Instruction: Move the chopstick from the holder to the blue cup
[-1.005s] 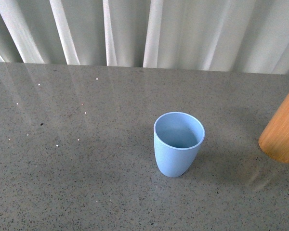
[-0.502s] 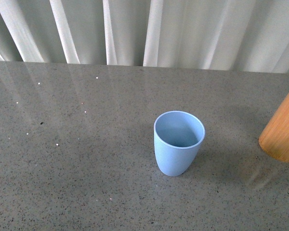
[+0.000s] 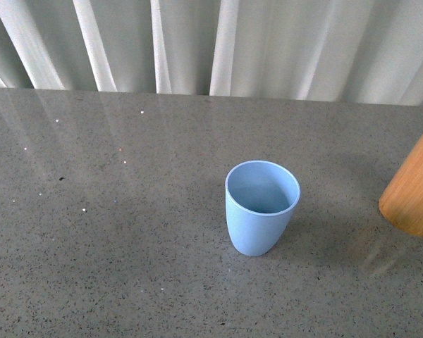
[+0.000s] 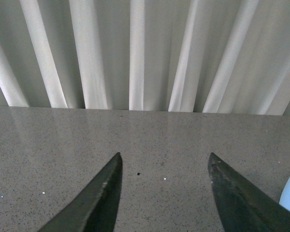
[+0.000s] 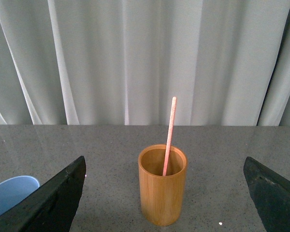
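A: Where was the thin pink chopstick?

B: In the round bamboo holder, at the right edge of the grey speckled stone tabletop. Its long axis ran nearly vertical with a slight lean, lower end inside the holder and free end pointing up against the white pleated curtain.

A: And the pale blue plastic cup?

B: It stood upright near the middle of the top, well apart from the holder, with nothing visible inside.

A: The jaws?

B: The left gripper was spread wide and held nothing. The right gripper was also spread wide and faced the holder without touching it.
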{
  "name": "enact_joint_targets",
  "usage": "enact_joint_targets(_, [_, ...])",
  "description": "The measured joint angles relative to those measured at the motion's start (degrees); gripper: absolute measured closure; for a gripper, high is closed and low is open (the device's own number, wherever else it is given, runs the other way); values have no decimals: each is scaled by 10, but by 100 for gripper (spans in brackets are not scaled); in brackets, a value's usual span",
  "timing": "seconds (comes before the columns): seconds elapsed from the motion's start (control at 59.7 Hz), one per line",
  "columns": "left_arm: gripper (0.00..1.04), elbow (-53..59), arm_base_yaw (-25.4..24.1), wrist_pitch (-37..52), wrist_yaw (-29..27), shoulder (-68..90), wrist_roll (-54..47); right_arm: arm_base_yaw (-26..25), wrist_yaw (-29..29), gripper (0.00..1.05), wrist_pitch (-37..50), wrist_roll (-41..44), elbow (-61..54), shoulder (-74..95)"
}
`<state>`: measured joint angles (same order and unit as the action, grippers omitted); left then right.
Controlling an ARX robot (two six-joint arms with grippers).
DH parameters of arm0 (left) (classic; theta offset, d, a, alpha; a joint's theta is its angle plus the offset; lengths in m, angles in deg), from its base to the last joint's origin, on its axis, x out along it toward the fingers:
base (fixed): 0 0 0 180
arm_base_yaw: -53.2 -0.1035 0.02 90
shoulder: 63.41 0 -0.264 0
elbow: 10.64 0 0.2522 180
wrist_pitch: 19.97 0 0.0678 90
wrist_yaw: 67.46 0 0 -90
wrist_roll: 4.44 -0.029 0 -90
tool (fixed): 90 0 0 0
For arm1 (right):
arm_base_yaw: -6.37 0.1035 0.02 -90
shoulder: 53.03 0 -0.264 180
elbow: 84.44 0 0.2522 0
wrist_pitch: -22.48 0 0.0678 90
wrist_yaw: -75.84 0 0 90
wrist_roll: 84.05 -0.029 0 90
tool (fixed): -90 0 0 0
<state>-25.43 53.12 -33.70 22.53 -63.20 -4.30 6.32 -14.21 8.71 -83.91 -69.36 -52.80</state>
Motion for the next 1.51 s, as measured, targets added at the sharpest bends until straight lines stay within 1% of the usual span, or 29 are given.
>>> enact_joint_targets(0.067, [34, 0, 0, 0, 0, 0, 0, 0, 0, 10, 0, 0, 0, 0])
enact_joint_targets(0.167, [18, 0, 0, 0, 0, 0, 0, 0, 0, 10, -2, -4, 0, 2])
enact_joint_targets(0.218, [9, 0, 0, 0, 0, 0, 0, -5, -14, 10, -51, -36, 17, 26])
enact_joint_targets(0.251, [5, 0, 0, 0, 0, 0, 0, -14, -28, 10, -61, -65, 23, 54])
enact_joint_targets(0.285, [6, 0, 0, 0, 0, 0, 0, -29, -47, 10, -51, -88, 28, 85])
enact_joint_targets(0.318, [8, 0, 0, 0, 0, 0, 0, -52, -71, 10, -23, -110, 32, 127])
enact_joint_targets(0.368, [7, 0, 0, 0, 0, 0, 0, -80, -96, 10, 14, -123, 40, 171])
enact_joint_targets(0.452, [7, 0, 0, 0, 0, 0, 0, -146, -154, 10, 104, -143, 71, 279])
enact_joint_targets(0.519, [7, 0, 0, 0, 0, 0, 0, -181, -184, 10, 149, -151, 96, 346])
enact_joint_targets(0.586, [7, 0, 0, 0, 0, 0, 0, -205, -209, 10, 164, -163, 125, 413])
enact_joint_targets(0.636, [7, 0, 0, 0, 0, 0, 0, -218, -225, 10, 158, -174, 148, 462])
enact_joint_targets(0.754, [7, 0, 0, 0, 0, 0, 0, -230, -256, 10, 95, -200, 202, 556])
enact_joint_targets(0.854, [7, 0, 0, 0, 0, 0, 0, -228, -258, 10, 55, -210, 237, 603])
enact_joint_targets(1.072, [7, 0, 0, 0, 0, 0, 0, -221, -251, 10, 71, -209, 283, 662])
enact_joint_targets(1.273, [7, 0, 0, 0, 0, 0, 0, -247, -243, 10, 63, -234, 353, 784])
enact_joint_targets(1.44, [7, 0, 0, 0, 0, 0, 0, -251, -240, 10, 58, -236, 392, 828])
enact_joint_targets(1.474, [7, 0, 0, 0, 0, 0, 0, -249, -238, 10, 54, -236, 398, 832])
enact_joint_targets(1.507, [7, 0, 0, 0, 0, 0, 0, -243, -222, 10, 63, -228, 401, 834])
